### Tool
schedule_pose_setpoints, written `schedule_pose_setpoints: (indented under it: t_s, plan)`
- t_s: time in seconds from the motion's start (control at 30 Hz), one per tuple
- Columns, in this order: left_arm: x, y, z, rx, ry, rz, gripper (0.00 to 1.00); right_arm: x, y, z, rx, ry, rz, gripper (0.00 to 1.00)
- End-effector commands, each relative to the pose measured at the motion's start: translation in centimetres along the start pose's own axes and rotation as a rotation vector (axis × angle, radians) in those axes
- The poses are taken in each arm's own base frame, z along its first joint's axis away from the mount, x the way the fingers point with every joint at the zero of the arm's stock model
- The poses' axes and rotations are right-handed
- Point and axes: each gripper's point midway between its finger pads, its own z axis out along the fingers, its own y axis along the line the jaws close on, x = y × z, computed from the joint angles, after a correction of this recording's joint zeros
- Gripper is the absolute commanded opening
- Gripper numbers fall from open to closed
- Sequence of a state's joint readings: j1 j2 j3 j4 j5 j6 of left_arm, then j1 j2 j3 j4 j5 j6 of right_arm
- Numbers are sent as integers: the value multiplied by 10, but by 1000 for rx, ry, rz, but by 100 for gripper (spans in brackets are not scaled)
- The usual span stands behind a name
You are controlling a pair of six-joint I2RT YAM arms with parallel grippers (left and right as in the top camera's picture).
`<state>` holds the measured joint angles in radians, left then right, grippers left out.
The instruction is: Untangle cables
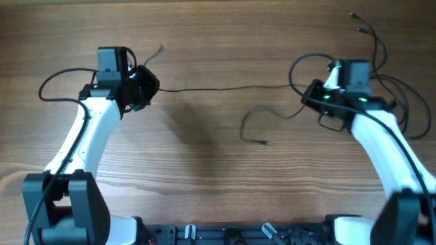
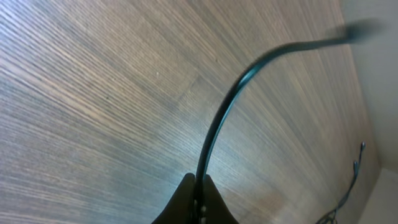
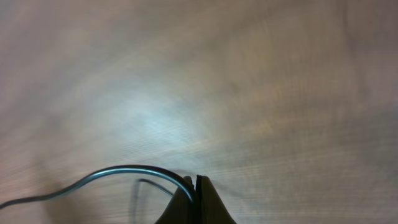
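A thin black cable (image 1: 225,88) runs stretched across the table between my two grippers. My left gripper (image 1: 144,87) is shut on its left part; a short free end (image 1: 161,50) sticks out beyond it. In the left wrist view the jaws (image 2: 200,186) pinch the cable (image 2: 231,93), which arcs up and to the right. My right gripper (image 1: 315,96) is shut on a cable too; in the right wrist view the jaws (image 3: 194,186) pinch a strand (image 3: 118,169) that curves off to the left. Other cables (image 1: 398,92) lie looped around the right arm.
A curved free end hangs from my right gripper over the middle right of the wooden table (image 1: 204,170). Plug ends (image 1: 360,27) lie at the far right corner and show in the left wrist view (image 2: 358,155). The arms' own thick cables hang beside each wrist.
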<state>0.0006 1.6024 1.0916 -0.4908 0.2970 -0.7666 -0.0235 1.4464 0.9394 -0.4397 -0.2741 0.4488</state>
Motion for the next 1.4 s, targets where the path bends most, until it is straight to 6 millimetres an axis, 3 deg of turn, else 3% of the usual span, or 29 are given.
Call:
schedule_pose_setpoints:
  t_s: [0.0,0.1,0.23,0.3,0.43,0.53,0.73,0.77,0.8,0.83,0.97,1.1,1.17,1.23,1.37]
  plan:
    - [-3,-9,-9,18,-21,41,4,-20,23,-34,-79,-104,-155,5]
    - [3,-9,-8,7,-3,44,4,-29,28,-51,-81,-170,-178,5]
    - [6,-1,-8,-28,7,68,4,-53,19,-65,10,-295,-184,4]
    - [6,5,-8,-55,4,85,4,-75,13,-75,78,-398,-209,4]
    - [-1,36,-13,-217,-57,74,4,-119,6,-110,224,-571,-232,4]
    - [-5,42,-15,-250,-78,79,4,-127,11,-120,222,-590,-237,4]
    - [-3,40,-14,-240,-66,86,4,-126,10,-120,228,-585,-253,4]
    - [1,36,-13,-216,-43,105,27,-127,11,-120,226,-588,-250,4]
    - [3,34,-13,-202,-32,105,63,-128,12,-121,223,-592,-251,4]
    - [3,33,-15,-198,-36,106,75,-132,15,-126,219,-606,-252,4]
    - [-1,24,-26,-168,-66,131,75,-156,27,-158,213,-675,-246,4]
    - [-1,21,-32,-158,-77,133,74,-194,28,-218,224,-822,-207,4]
    - [4,26,-33,-177,-57,128,74,-215,9,-258,283,-940,-107,4]
    - [7,30,-33,-192,-41,123,73,-226,-15,-282,321,-1021,4,4]
    - [10,33,-34,-203,-30,120,72,-230,-71,-296,342,-1070,252,4]
